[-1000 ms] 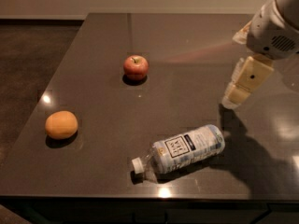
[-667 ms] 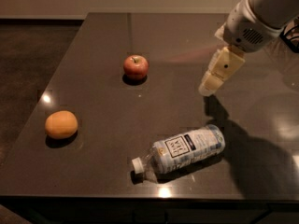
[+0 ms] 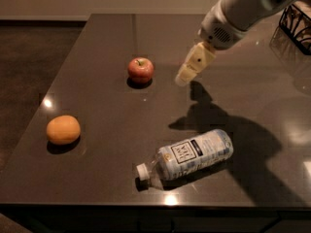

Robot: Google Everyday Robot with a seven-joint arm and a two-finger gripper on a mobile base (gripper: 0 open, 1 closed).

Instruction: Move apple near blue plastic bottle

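The small red apple [image 3: 140,69] stands upright on the dark table [image 3: 107,115], left of centre and toward the back. The pale-bluish plastic bottle [image 3: 187,157] lies on its side near the table's front edge, white cap pointing left. My gripper [image 3: 186,74] hangs from the white arm that reaches in from the upper right. It hovers above the table just right of the apple, a short gap away from it, and holds nothing.
An orange round fruit [image 3: 63,129] sits near the table's left edge. A dark wire basket [image 3: 296,23] stands at the far right back. The arm's shadow falls on the table between the gripper and the bottle.
The arm has swung left across the table, bringing the gripper from above the right side to just beside the apple. The apple, orange fruit and bottle have not moved.
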